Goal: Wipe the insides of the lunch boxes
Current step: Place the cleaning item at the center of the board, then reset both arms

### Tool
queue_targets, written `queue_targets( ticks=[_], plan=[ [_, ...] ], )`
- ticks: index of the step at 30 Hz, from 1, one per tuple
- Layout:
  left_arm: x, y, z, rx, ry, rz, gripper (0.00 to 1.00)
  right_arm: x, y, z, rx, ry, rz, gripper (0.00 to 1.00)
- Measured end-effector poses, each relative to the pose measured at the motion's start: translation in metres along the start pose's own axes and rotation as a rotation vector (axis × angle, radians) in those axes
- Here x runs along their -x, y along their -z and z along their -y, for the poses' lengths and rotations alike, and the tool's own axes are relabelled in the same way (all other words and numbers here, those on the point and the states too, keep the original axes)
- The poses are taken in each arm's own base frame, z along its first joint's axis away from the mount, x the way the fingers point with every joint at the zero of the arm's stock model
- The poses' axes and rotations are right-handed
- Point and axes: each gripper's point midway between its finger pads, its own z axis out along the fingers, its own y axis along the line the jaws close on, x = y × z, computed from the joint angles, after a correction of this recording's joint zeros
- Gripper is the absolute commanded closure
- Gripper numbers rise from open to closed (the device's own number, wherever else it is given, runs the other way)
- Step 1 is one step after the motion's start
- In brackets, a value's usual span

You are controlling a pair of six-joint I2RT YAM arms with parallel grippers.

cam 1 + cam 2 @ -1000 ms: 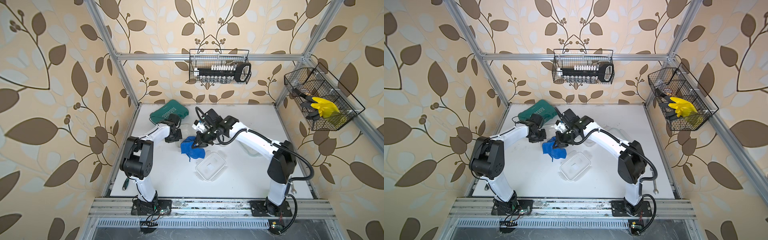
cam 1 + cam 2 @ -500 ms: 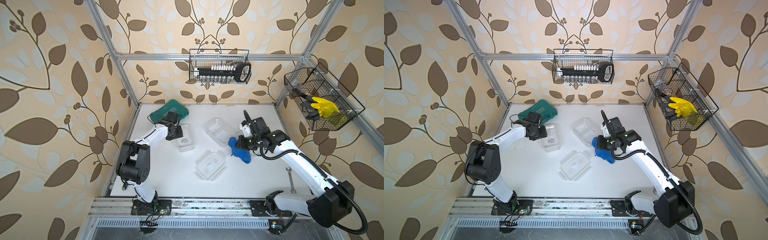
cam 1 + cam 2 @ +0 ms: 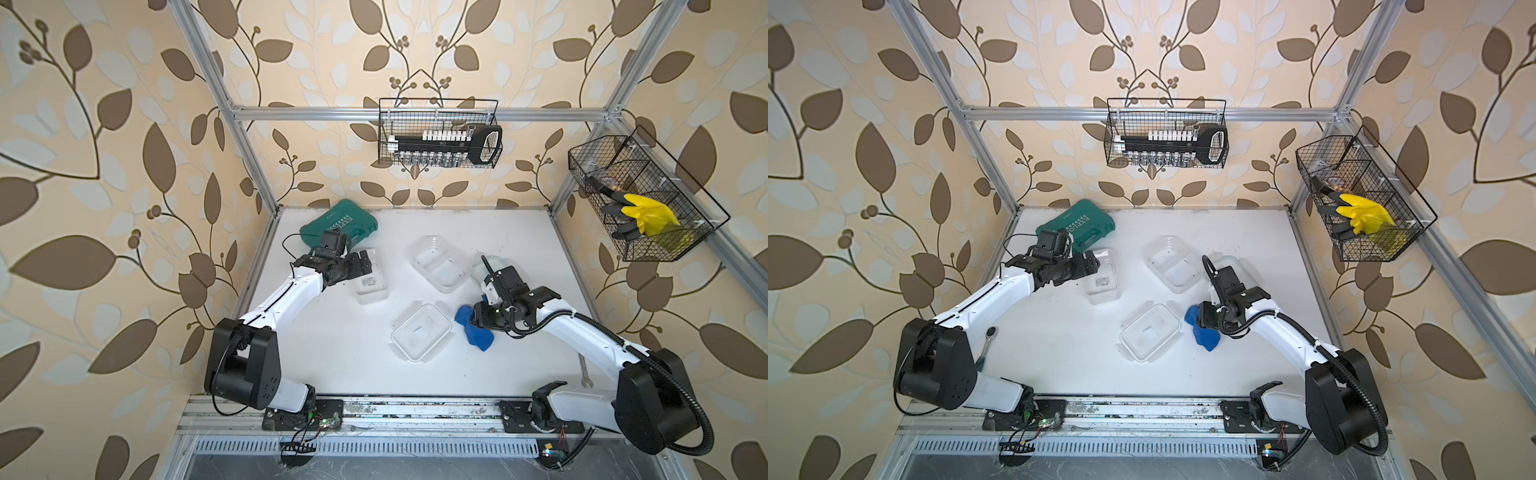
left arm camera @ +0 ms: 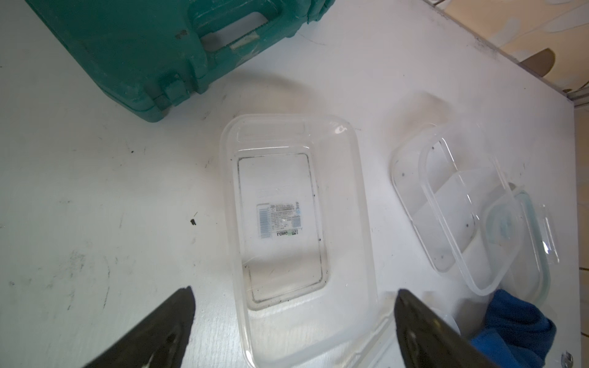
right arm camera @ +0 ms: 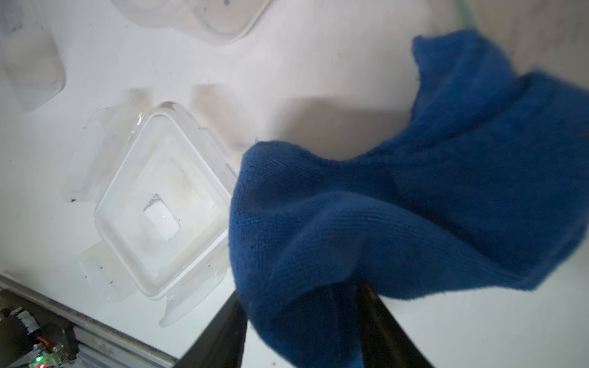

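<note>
The deep lunch box point(image 3: 371, 280) point(image 4: 287, 223) stands upright left of centre. My left gripper point(image 3: 362, 264) point(image 4: 294, 290) is open, its fingers wide apart on either side of that box's near end without touching it. The divided lunch box point(image 3: 436, 262) point(image 4: 446, 207) lies further right. Right of centre, a blue cloth point(image 3: 478, 336) point(image 5: 414, 191) lies bunched on the table. My right gripper point(image 3: 473, 321) point(image 5: 301, 293) is over it with its jaws apart, and a fold of cloth sits loosely between them.
A clear lid with snap flaps point(image 3: 422, 337) point(image 5: 153, 207) lies just left of the cloth. A second lid with a teal seal point(image 4: 526, 242) lies beside the divided box. A green tool case point(image 3: 338, 224) is at the back left, a wrench point(image 3: 585, 372) at the front right, a ratchet point(image 3: 986, 345) by the left arm.
My right arm swung the cloth from the deep box on the left to the right side, lowered it beside the lid, and parted its jaws. My left gripper opened off the deep box.
</note>
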Motion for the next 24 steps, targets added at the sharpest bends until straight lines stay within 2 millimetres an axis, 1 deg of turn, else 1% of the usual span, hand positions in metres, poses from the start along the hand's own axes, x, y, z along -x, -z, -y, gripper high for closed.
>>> queue_targets(
  ticks=[1,3,5,8,11,13,16,17,19,20,22,24],
  plan=[
    [-0.001,0.001,0.0,-0.002,0.0,0.002,0.01,0.0,0.0,-0.003,0.007,0.015,0.001,0.21],
    [-0.001,0.001,0.0,-0.005,-0.001,0.005,0.01,0.0,0.001,-0.006,0.017,0.03,0.007,0.14],
    [-0.002,0.0,-0.001,-0.005,-0.001,0.005,0.01,0.001,0.004,-0.007,0.023,0.043,0.018,0.12],
    [-0.001,0.0,0.0,-0.007,-0.001,0.01,0.01,0.003,0.017,-0.011,0.039,0.061,0.049,0.1],
    [-0.002,-0.001,-0.001,-0.005,-0.002,0.009,0.01,0.01,0.037,-0.019,0.059,0.08,0.089,0.1],
    [-0.003,-0.002,-0.003,0.002,-0.001,0.006,0.01,0.017,0.054,-0.027,0.077,0.095,0.121,0.1],
    [-0.006,-0.002,-0.012,0.038,0.0,0.016,0.01,0.026,0.079,-0.036,0.095,0.123,0.173,0.09],
    [-0.007,-0.001,-0.016,0.054,0.0,0.022,0.01,0.03,0.088,-0.037,0.094,0.137,0.202,0.07],
    [-0.006,0.004,-0.021,0.077,-0.002,0.045,0.01,0.04,0.104,-0.036,0.07,0.166,0.279,0.02],
    [-0.004,0.009,-0.022,0.087,-0.005,0.066,0.01,0.046,0.111,-0.033,0.05,0.18,0.325,0.02],
    [0.001,0.018,-0.023,0.093,-0.009,0.104,0.01,0.063,0.124,-0.023,-0.016,0.203,0.454,0.02],
    [0.005,0.024,-0.025,0.096,-0.011,0.141,0.01,0.079,0.127,-0.005,-0.094,0.199,0.582,0.02]
  ],
)
